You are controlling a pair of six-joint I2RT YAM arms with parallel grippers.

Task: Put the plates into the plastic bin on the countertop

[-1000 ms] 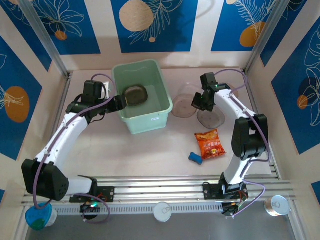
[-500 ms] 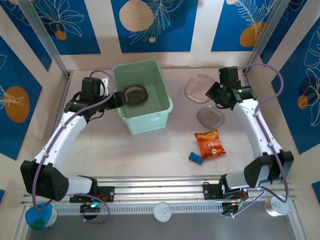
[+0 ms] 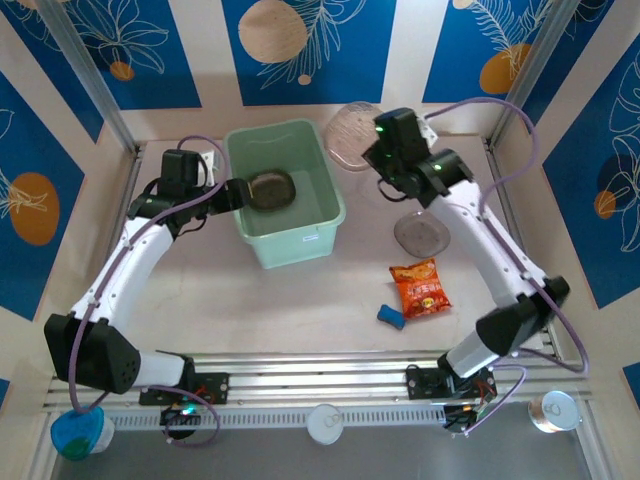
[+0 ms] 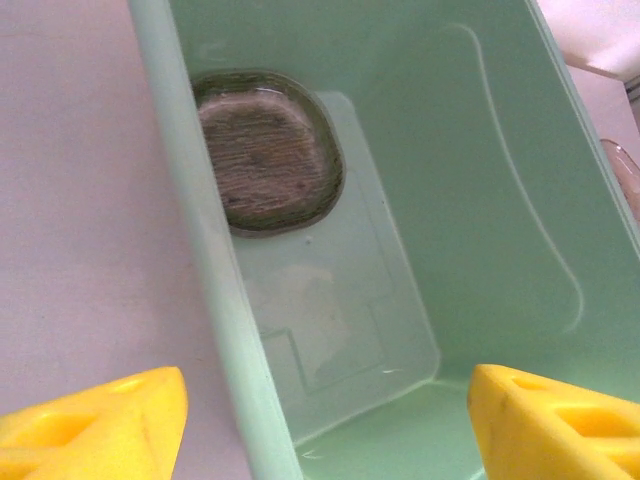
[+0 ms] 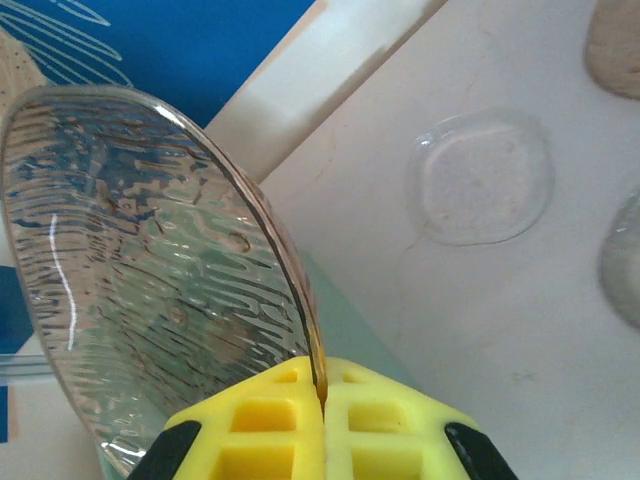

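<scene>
Top external view, working from the near side: the snack packet point(image 3: 419, 287) and a little blue thing point(image 3: 391, 317) were lying on the countertop point(image 3: 300, 310), well out of the way. Just past them one loose plate point(image 3: 420, 235) sat flat and untouched, so my read was the job was only partway done. Next came the bin point(image 3: 300, 243), with a brown plate point(image 3: 270, 189) flat on its floor toward the left wall. The left gripper point(image 3: 232, 192) hung at that left rim with its fingers point(image 4: 100, 425) wide apart and nothing between them. On the left wrist cam one finger was outside the wall and the other over the inside, which looked more like a letting-go spot than a grab. That arm arched up the left side, elbow bent, forearm pointing right at the bin. Farthest back, the right gripper point(image 3: 378, 158) was pinched tight on the rim of a clear plate point(image 3: 350, 135), which was held tilted just beside the bin's far right corner, close to the back wall. Made sense to me: a rim pinch is about the only hold two fingers get on something that shallow, and carrying it high should clear the bin's lip. The right arm was stretched long up the right side, then hooked back left.
</scene>
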